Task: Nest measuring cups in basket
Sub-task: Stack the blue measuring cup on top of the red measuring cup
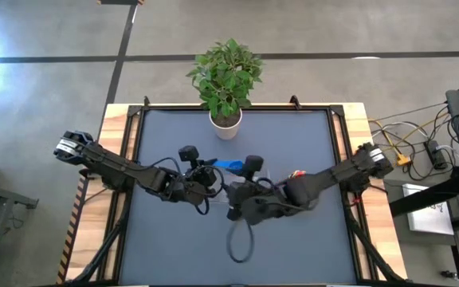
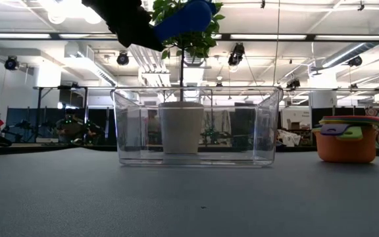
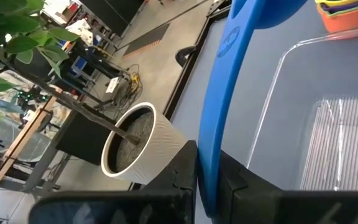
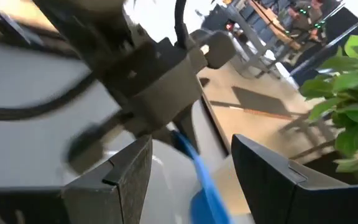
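- Left tool [image 3: 207, 186]: fingers together, clamped on the flat handle of the blue measuring cup [image 1: 231, 165], held up in the air above the clear basket [image 2: 196, 125].
- Right tool [image 4: 191, 180]: fingers apart, the blue cup's handle between them, hovering close to the left tool. The high view places both tools near the middle of the worktop [image 1: 166, 247].
- Cup attitude: in the left wrist view the handle runs as a long blue strip away from the fingers, bowl at the far end. In the high view the long axis lies roughly across the worktop. Which way the bowl's mouth faces cannot be told.
- Basket: rests on the worktop under the tools, and appears empty in the low view.
- Stack of cups [image 2: 347, 139]: an orange cup holding smaller ones sits on the worktop beside the basket, well apart from it.
- White plant pot [image 1: 225, 125]: stands at the far edge, behind the basket.
- Judgement on the step: pass the cup to the right tool in mid-air, and release it from the left only once the right holds it.
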Controlling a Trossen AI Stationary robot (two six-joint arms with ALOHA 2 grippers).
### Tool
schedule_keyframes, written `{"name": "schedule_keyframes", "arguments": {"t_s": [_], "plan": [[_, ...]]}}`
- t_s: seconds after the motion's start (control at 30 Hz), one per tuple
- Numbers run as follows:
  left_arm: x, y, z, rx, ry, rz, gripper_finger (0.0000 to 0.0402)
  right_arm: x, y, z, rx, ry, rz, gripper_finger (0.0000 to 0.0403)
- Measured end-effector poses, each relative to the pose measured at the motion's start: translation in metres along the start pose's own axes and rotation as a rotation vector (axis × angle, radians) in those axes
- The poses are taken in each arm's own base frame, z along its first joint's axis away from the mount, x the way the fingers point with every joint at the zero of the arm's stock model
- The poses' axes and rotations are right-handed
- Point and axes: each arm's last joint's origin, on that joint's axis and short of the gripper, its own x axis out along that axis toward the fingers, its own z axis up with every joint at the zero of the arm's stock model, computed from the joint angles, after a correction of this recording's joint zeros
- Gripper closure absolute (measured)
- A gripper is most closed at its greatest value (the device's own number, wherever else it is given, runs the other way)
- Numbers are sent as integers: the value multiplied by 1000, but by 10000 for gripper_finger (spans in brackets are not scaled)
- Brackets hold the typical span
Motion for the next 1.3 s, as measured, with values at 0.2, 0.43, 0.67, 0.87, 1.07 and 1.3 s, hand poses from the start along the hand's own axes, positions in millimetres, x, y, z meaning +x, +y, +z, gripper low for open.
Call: {"name": "schedule_keyframes", "arguments": {"t_s": [0.2,0.43,0.67,0.87,1.07,1.3], "plan": [[0,-1,-1,6,3,-17,402,40,-5,0,-111,180,-47,193],[0,-1,-2,20,13,-17,402,69,1,0,-188,319,-51,206],[1,0,-3,27,20,-15,402,84,4,-1,-232,386,-20,279],[1,-1,-5,30,28,-22,401,85,-1,-5,-215,423,-13,380],[1,-2,-5,22,28,-69,401,80,-2,-4,-213,426,3,394],[-6,0,-6,5,31,-139,348,47,0,-4,-193,448,-19,395]]}}
